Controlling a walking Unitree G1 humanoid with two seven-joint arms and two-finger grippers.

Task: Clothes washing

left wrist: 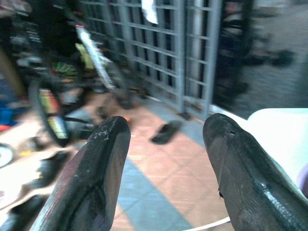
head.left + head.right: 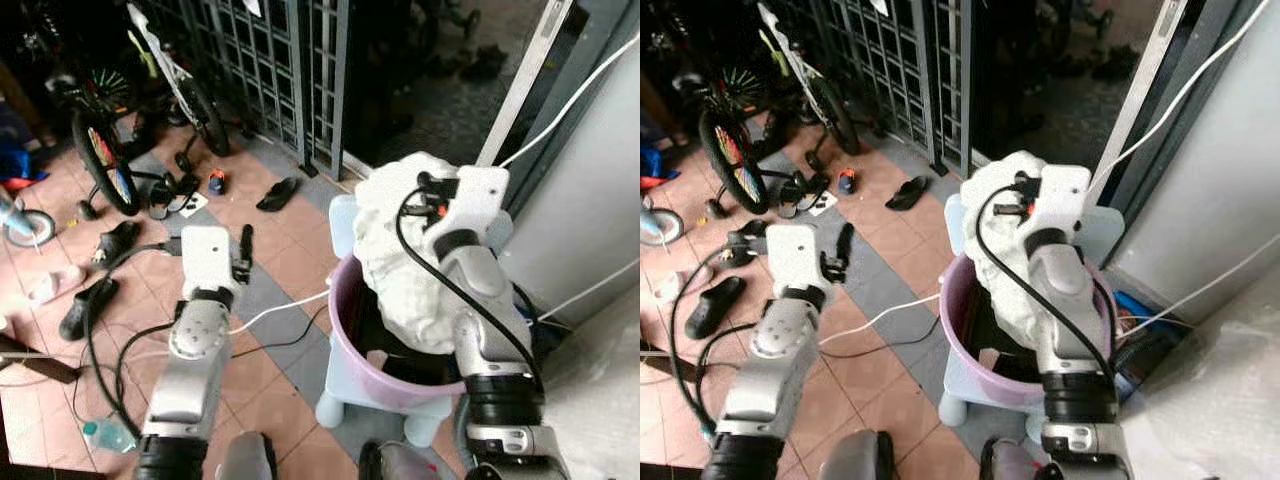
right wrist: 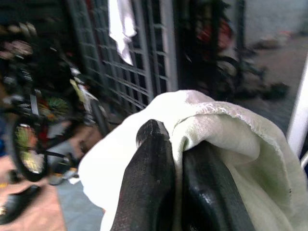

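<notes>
A white cloth (image 2: 405, 250) hangs from my raised right arm above a pink laundry tub (image 2: 345, 330) with dark clothes inside. In the right wrist view my right gripper (image 3: 175, 159) is shut on a fold of the white cloth (image 3: 226, 144). My left gripper (image 2: 246, 245) is held up to the left of the tub, over the tiled floor. Its fingers (image 1: 96, 173) stand open with nothing between them.
The tub rests on a pale blue plastic stool (image 2: 345, 400). Bicycles (image 2: 105, 140) and a metal gate (image 2: 270, 60) stand behind. Sandals (image 2: 275, 195), shoes and cables (image 2: 270, 315) lie on the tiles. A grey wall (image 2: 600, 200) rises at the right.
</notes>
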